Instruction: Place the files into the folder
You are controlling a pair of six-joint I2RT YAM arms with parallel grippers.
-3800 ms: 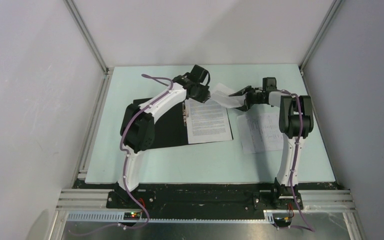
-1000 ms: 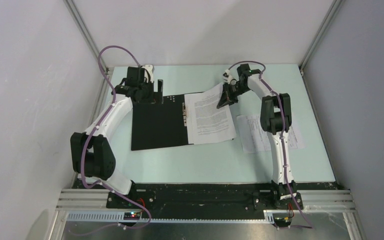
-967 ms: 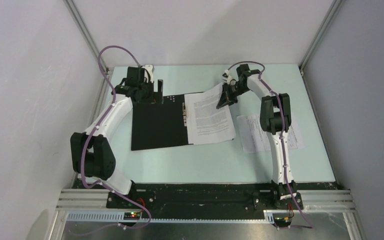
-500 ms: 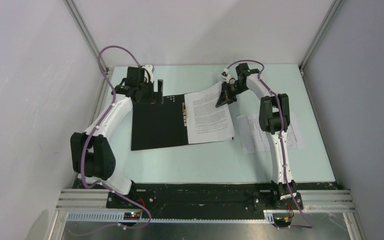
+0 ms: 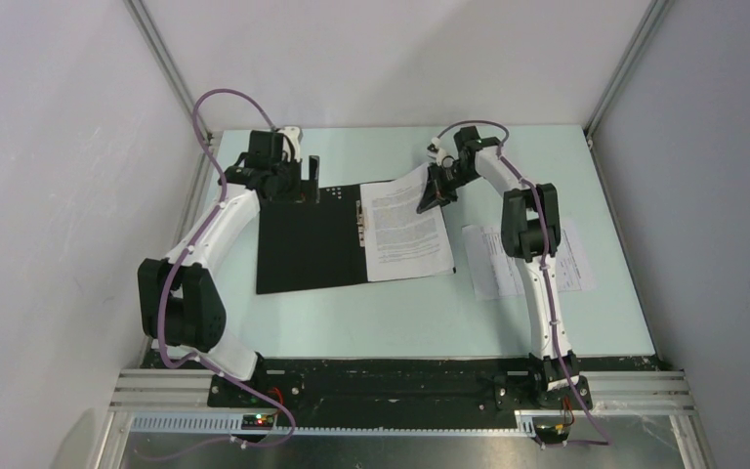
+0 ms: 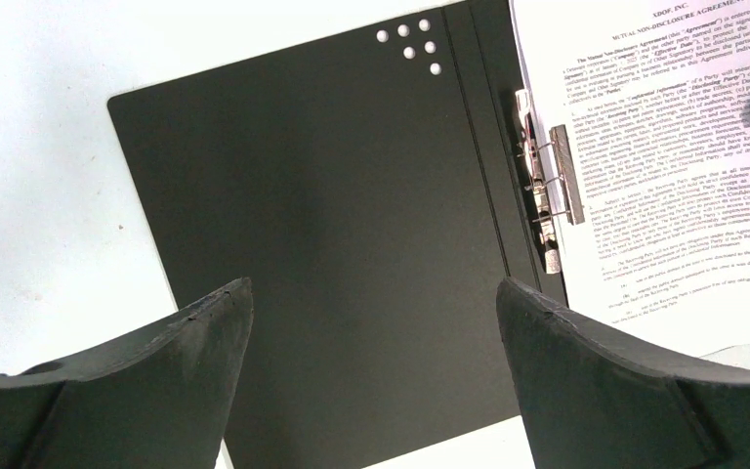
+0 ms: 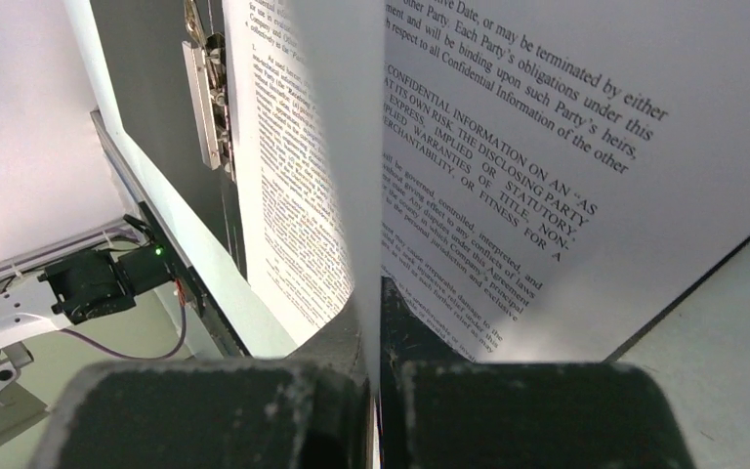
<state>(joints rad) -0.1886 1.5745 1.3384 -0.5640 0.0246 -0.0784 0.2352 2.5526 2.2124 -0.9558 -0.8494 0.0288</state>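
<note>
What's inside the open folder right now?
In the folder, a printed sheet covers the right half beside the metal clip; the right gripper pinches its far corner. The left half is bare black. Another printed sheet lies underneath.

The folder (image 5: pixel 308 239) lies open flat, black inside up, clip (image 6: pixel 544 186) at the spine. Stacked printed sheets cover its right half, the top one's far corner curled up; another sheet (image 5: pixel 493 259) lies just beside.

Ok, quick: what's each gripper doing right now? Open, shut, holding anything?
Left gripper: open, holding nothing, above the black inside of the folder.
Right gripper: shut on the lifted edge of a printed sheet.
</note>
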